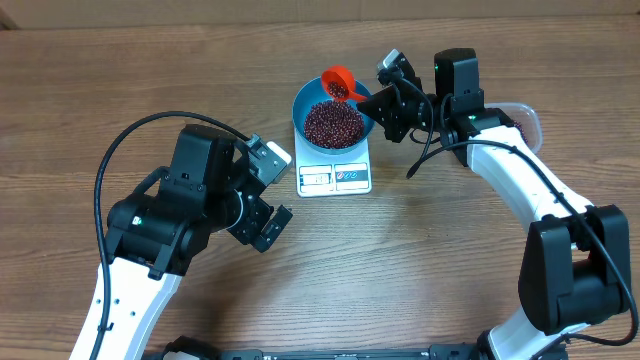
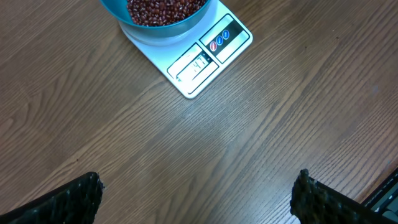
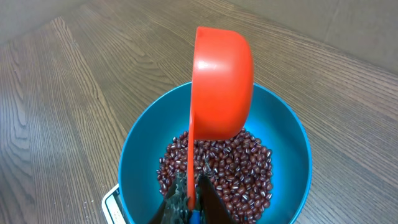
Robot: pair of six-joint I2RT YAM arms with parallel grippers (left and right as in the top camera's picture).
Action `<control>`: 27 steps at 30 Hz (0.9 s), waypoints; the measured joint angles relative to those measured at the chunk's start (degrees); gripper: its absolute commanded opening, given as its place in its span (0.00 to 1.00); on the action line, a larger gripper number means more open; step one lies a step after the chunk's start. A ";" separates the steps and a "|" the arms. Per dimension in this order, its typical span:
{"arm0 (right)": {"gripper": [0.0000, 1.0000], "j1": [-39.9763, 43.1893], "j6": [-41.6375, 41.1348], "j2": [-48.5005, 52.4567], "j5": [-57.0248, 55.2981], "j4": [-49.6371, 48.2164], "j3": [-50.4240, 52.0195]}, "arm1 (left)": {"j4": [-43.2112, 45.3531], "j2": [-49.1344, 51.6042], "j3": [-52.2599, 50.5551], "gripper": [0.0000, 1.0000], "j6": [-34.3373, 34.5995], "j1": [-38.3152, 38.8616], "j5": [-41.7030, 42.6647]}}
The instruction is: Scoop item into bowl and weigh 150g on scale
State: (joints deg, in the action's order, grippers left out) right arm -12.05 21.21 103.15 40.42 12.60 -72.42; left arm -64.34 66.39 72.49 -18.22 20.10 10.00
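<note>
- Over bowl (image 3: 138, 155) on scale (image 1: 335, 178): scoop (image 3: 221, 81) tipped, clenched in right hand (image 3: 189, 198); beans (image 3: 233, 171) heaped inside.
- Left hand (image 2: 196, 199) released, idle above table (image 2: 261, 124).
- Risk of overshooting by dumping too fast, or nudging bowl, skewing reading.

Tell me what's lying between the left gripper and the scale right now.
Nothing: only bare wooden table lies between the open left gripper and the scale. It shows clearest in the left wrist view, and the overhead view agrees.

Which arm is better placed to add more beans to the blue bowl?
Right. The right gripper is shut on the orange scoop, tipped over the blue bowl on the scale. The left gripper is open and empty.
</note>
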 measured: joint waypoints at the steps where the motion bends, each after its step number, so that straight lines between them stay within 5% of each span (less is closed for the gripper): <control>1: 0.04 0.00 -0.02 0.00 0.00 -0.04 0.00 | 0.00 0.02 0.00 1.00 0.00 0.00 0.00; 27: 0.04 0.00 0.04 0.00 -1.49 0.55 0.00 | 0.00 0.00 0.00 1.00 0.00 0.00 0.00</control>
State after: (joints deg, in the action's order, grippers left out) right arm -12.05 21.26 103.15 38.94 13.15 -72.42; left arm -64.34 66.39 72.49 -18.22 20.10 10.00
